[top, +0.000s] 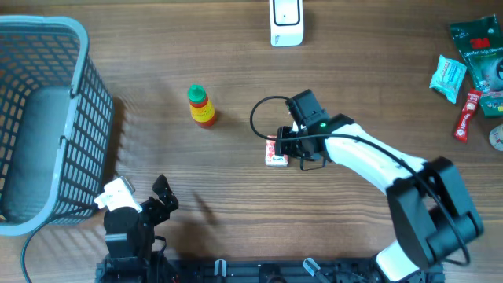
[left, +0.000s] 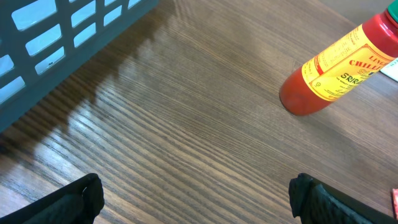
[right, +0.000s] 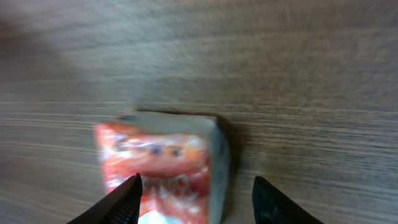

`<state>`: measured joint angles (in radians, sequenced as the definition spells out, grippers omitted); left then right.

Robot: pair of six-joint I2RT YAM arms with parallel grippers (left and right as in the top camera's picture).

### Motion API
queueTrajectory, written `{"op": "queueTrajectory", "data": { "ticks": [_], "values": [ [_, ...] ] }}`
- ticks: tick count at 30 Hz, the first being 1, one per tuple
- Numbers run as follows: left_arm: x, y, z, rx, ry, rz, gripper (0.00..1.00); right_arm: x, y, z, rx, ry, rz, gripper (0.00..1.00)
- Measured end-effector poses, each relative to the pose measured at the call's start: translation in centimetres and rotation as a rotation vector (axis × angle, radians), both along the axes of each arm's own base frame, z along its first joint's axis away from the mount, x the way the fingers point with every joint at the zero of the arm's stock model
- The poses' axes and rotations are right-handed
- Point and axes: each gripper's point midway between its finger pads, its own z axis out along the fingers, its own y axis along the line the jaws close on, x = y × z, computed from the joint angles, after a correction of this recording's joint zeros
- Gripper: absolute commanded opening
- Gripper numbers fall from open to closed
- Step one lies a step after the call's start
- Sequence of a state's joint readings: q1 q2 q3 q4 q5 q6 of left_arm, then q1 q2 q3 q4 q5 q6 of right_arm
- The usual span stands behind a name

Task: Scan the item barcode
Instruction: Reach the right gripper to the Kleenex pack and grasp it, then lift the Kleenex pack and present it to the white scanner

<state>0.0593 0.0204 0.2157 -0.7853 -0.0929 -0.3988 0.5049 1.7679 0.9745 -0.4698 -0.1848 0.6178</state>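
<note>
Overhead: the red and white packet (top: pixel 277 159) lies flat on the wooden table (top: pixel 236 204), near the middle. It is well apart from the white scanner (top: pixel 285 22) at the far edge. The right gripper (top: pixel 281 145) hangs right over the packet and covers its upper part. No barcode shows, and the packet is not lifted, so by the look of it the whole scan is still to do: grasp, carry, present. What shows of the packet is longer than wide, its long axis running front to back. The left gripper (top: pixel 165 194) sits by the grey basket (top: pixel 47 31), away from the work.

Left wrist: its fingers stand wide apart with nothing between them. A red chilli sauce bottle (left: pixel 333 68) stands on the table ahead.

Right wrist: the picture is blurred. The fingers are parted and hold nothing. The left fingertip (right: pixel 127 199) overlaps the packet's printed red top, while the right one is clear of its pale side. The packet seems to run lengthwise toward the camera, its near end cut off at the bottom edge.
</note>
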Motion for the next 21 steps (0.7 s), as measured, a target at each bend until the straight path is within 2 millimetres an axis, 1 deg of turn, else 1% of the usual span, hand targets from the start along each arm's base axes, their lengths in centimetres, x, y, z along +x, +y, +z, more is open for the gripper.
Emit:
{"op": "queueTrajectory", "data": {
  "ticks": [1, 2, 3, 4, 6, 10, 12, 13, 15, 16, 17, 18, 19, 20, 21],
  "values": [
    [0.0, 0.0, 0.0, 0.000, 0.000, 0.000, 1.00, -0.2, 0.0, -0.5, -0.004, 0.015, -0.001, 0.49],
    [0.0, 0.0, 0.0, 0.000, 0.000, 0.000, 1.00, 0.0, 0.1, -0.4, 0.001, 0.012, -0.002, 0.47],
    [0.0, 0.0, 0.0, 0.000, 0.000, 0.000, 1.00, -0.1, 0.1, -0.5, -0.001, 0.016, -0.004, 0.43],
    [0.0, 0.0, 0.0, 0.000, 0.000, 0.000, 1.00, -0.1, 0.0, -0.6, -0.002, 0.018, -0.005, 0.35],
    [0.0, 0.0, 0.0, 0.000, 0.000, 0.000, 1.00, -0.1, 0.2, -0.7, 0.003, 0.023, -0.009, 0.04],
    [0.0, 0.0, 0.0, 0.000, 0.000, 0.000, 1.00, -0.1, 0.5, -0.4, 0.012, 0.029, 0.009, 0.04],
    [0.0, 0.0, 0.0, 0.000, 0.000, 0.000, 1.00, -0.2, 0.7, -0.3, 0.032, 0.033, 0.050, 0.04],
    [0.0, 0.0, 0.0, 0.000, 0.000, 0.000, 1.00, -0.5, 0.9, -0.2, 0.064, 0.049, 0.084, 0.04],
    [0.0, 0.0, 0.0, 0.000, 0.000, 0.000, 1.00, -1.6, 2.0, 0.1, 0.191, 0.106, 0.179, 0.04],
    [0.0, 0.0, 0.0, 0.000, 0.000, 0.000, 1.00, -2.1, 2.9, 0.8, 0.288, 0.122, 0.235, 0.04],
    [0.0, 0.0, 0.0, 0.000, 0.000, 0.000, 1.00, -2.4, 4.3, 2.5, 0.445, 0.127, 0.304, 0.04],
    [0.0, 0.0, 0.0, 0.000, 0.000, 0.000, 1.00, -2.4, 5.0, 3.9, 0.553, 0.113, 0.352, 0.04],
    [0.0, 0.0, 0.0, 0.000, 0.000, 0.000, 1.00, -2.5, 5.9, 6.3, 0.710, 0.083, 0.419, 0.04],
    [0.0, 0.0, 0.0, 0.000, 0.000, 0.000, 1.00, -2.6, 6.3, 8.3, 0.831, 0.059, 0.468, 0.04],
    [0.0, 0.0, 0.0, 0.000, 0.000, 0.000, 1.00, -2.6, 6.6, 9.8, 0.919, 0.036, 0.508, 0.05]
  ]
}}
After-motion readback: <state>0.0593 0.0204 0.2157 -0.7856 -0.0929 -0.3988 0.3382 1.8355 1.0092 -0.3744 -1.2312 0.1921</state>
